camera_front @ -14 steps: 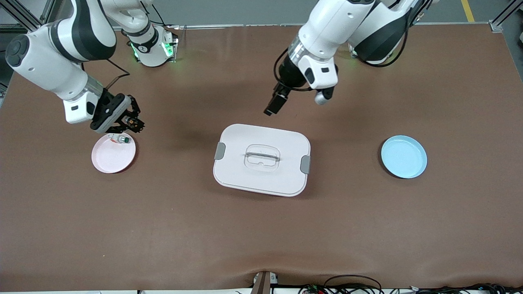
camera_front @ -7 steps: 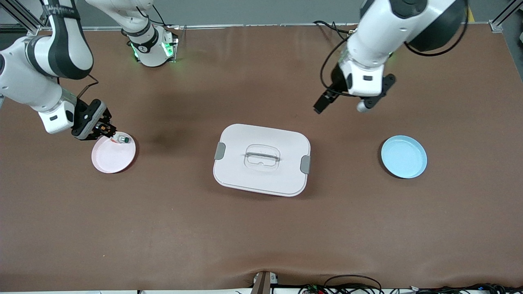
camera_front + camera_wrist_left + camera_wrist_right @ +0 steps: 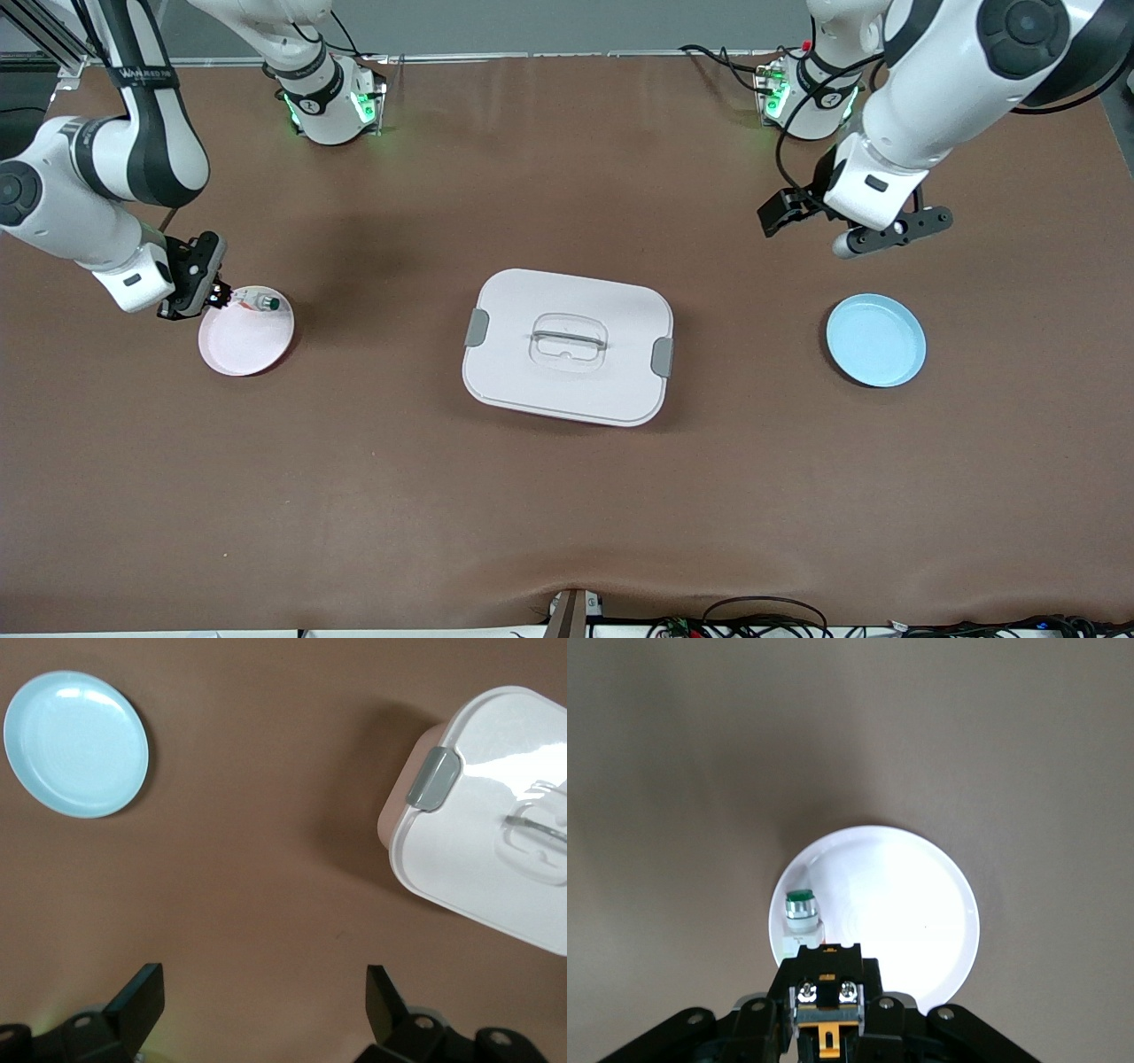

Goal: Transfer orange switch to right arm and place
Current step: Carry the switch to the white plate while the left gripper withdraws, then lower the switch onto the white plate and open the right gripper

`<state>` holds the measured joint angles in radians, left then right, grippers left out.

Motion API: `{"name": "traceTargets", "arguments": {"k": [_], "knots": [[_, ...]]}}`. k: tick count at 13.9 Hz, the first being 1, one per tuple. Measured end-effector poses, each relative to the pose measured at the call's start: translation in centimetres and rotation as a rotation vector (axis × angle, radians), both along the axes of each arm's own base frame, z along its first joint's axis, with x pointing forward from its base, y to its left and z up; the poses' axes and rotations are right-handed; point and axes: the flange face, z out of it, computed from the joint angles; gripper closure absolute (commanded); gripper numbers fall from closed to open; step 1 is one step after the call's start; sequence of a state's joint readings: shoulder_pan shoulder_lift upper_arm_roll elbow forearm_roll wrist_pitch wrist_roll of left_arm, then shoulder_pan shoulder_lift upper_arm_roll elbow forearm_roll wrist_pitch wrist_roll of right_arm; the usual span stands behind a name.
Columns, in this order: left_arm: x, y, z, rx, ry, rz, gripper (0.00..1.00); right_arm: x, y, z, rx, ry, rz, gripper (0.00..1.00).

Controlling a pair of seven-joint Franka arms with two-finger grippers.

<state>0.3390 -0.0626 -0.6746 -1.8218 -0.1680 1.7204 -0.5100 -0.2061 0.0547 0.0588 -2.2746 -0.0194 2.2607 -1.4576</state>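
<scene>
Right claw [image 3: 824, 1010] grips the orange switch [image 3: 824, 1041] over the pink plate's [image 3: 244, 350] rim; I judge handover done, placing left. Left claw [image 3: 257, 1005] moves open near the blue plate [image 3: 875, 340].

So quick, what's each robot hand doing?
Left hand: open, empty, above bare table.
Right hand: shut on the orange switch, over the pink plate's edge.

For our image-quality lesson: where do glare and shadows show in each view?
Right wrist view: the pink plate is washed out to white. Left wrist view: sheen on the white lidded box, whose shadow falls on the table. Front view: even light, soft arm shadows.
</scene>
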Motion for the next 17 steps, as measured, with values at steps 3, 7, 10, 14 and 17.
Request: {"name": "traceTargets", "arguments": {"k": [3, 7, 10, 14, 17], "knots": [[0.7, 2.0, 0.2, -0.012, -0.02, -0.098, 0.0, 0.6, -1.5, -3.2, 0.004, -0.01, 0.027, 1.0], [3.0, 8.3, 1.7, -0.027, -0.065, -0.086, 0.0, 1.9, -2.8, -6.4, 0.019, 0.01, 0.071, 1.0], [4.8, 11.7, 2.9, -0.012, -0.097, -0.055, 0.0, 3.3, -2.9, -7.7, 0.023, 0.008, 0.088, 1.0], [6.4, 14.0, 4.0, -0.017, -0.126, -0.03, 0.0, 3.9, -2.8, -9.3, 0.022, -0.017, 0.097, 1.0], [6.7, 15.1, 4.7, -0.019, -0.141, -0.011, 0.0, 4.1, -2.7, -10.9, 0.021, -0.03, 0.098, 1.0]]}}
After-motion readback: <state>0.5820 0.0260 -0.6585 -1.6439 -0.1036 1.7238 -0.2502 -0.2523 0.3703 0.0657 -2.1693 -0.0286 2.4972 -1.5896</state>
